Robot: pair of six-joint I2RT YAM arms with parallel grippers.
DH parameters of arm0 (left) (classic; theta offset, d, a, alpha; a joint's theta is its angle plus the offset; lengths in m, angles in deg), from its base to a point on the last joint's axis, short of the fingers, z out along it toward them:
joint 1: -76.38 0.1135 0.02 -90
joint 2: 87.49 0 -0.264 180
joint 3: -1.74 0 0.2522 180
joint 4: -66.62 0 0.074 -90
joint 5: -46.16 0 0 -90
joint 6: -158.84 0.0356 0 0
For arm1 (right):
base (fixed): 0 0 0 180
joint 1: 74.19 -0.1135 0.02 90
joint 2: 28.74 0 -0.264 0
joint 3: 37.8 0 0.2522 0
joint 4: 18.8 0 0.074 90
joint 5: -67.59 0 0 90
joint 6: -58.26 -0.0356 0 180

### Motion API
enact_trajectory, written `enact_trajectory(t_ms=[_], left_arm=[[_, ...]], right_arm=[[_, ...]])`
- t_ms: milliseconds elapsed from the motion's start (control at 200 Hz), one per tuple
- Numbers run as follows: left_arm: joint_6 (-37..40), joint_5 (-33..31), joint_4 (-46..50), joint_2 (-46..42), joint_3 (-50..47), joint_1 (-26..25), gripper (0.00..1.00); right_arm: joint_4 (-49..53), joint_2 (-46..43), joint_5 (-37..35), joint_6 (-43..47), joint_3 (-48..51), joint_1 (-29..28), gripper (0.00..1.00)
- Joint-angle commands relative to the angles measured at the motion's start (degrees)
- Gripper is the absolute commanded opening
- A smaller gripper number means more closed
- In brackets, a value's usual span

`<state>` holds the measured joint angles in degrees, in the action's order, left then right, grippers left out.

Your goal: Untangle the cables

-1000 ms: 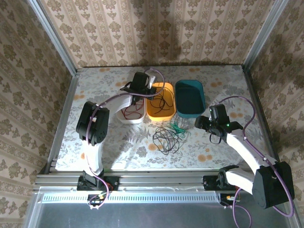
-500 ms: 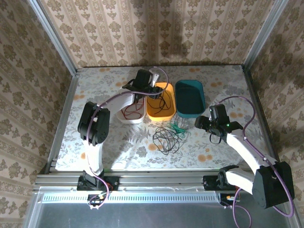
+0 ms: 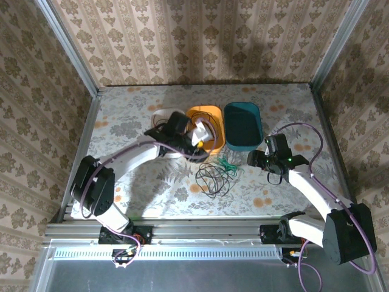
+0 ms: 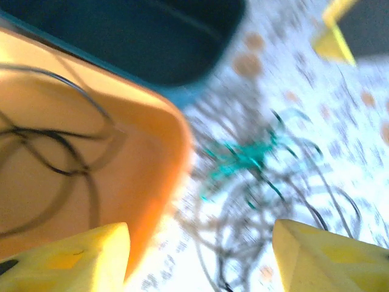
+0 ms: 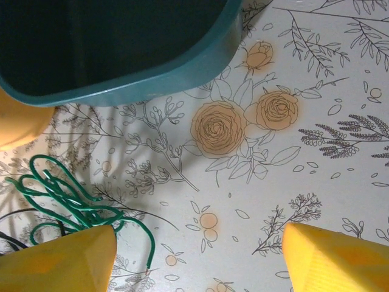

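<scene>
Thin green looping cable (image 5: pixel 67 201), knotted with thin black wires (image 3: pixel 211 177) on the floral table: unsorted, ahead of the left gripper (image 4: pixel 200 230), just beside one right gripper (image 5: pixel 199 231) finger. Separate black wire (image 4: pixel 55 152) already in orange plastic bin (image 4: pixel 155 164); left wrist view shows it, arm covers it from above. Both grippers agape, empty.
</scene>
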<state>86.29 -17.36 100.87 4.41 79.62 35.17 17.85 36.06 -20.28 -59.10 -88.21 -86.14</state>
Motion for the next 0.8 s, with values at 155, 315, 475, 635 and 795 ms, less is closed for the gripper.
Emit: enact_trajectory(t_ms=[155, 315, 475, 635, 795], left_arm=[[-1.57, -7.44, -2.3, 6.66, -2.31, -1.91, 0.55], [-3.28, -10.57, -6.18, 10.82, -1.31, -2.26, 0.52], [-3.22, -12.51, -7.12, 13.1, -0.84, -2.56, 0.45], [-3.13, -10.09, -6.87, 13.19, -0.65, -2.85, 0.13], [-2.38, -9.48, -6.82, 9.92, -0.64, -4.22, 0.0]], right_arm=[[-0.74, 1.82, 0.93, 1.07, -1.54, -0.41, 0.74], [0.12, 1.26, 0.18, 1.61, -2.03, -0.31, 0.74], [0.4, 0.29, -0.26, 1.6, -1.26, -0.37, 0.74], [0.48, -0.1, -0.64, 1.17, -0.67, -0.38, 0.74], [0.31, -0.24, -1.67, 0.34, -0.47, -0.33, 0.74]])
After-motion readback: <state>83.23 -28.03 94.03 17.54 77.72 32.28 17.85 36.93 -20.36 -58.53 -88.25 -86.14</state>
